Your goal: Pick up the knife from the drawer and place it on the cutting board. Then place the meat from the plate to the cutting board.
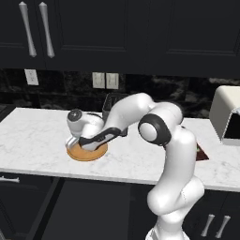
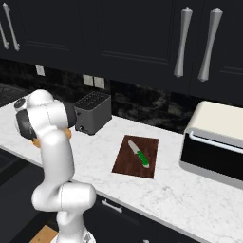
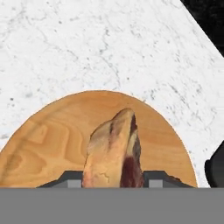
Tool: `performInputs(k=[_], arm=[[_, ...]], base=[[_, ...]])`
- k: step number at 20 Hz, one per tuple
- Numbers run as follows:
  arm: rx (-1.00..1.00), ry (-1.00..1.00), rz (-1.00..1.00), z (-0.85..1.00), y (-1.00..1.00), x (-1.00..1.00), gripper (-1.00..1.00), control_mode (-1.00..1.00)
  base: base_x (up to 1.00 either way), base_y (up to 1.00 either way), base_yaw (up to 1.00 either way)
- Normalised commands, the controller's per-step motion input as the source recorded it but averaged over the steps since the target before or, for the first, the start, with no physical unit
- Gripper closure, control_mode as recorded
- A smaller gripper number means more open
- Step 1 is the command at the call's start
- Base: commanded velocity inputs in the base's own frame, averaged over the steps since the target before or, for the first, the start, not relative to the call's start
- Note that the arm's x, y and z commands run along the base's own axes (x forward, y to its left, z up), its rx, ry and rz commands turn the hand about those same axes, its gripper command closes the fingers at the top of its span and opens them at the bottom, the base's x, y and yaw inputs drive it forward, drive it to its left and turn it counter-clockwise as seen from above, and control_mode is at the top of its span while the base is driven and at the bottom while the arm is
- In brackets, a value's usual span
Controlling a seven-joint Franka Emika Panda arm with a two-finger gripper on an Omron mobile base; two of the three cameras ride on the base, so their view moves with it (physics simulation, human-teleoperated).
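Observation:
The meat (image 3: 114,153), reddish-brown with pale patches, rests on the round tan plate (image 3: 48,140). My gripper (image 3: 113,179) is shut on the meat, one finger pad against each side of it. From the left base view the hand (image 1: 79,125) hangs low over the plate (image 1: 86,153) on the marble counter. To the right, the green-handled knife (image 2: 140,155) lies on the dark brown cutting board (image 2: 130,163). Below the counter front, the black drawer (image 1: 89,206) looks pulled out and dark inside.
A black toaster (image 2: 92,113) stands at the back behind the plate. At the right end of the counter sits a white boxy appliance (image 2: 213,142). Bare marble (image 2: 95,152) separates the plate from the board. Black cabinets hang above.

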Motion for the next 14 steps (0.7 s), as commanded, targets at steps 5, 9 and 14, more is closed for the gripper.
performInputs(k=[5, 9, 14], arm=[[-0.03, -0.25, -0.03, 0.01, 0.0, -0.72, 1.0, -1.0], [-0.08, -0.28, -0.02, 0.04, -0.04, -0.49, 1.0, -1.0], [-0.06, -0.07, -0.03, 0.41, -0.48, -0.42, 1.0, -1.0]], base=[[0.0, 0.0, 0.0], [0.0, 0.0, 0.0], [0.0, 0.0, 0.0]])
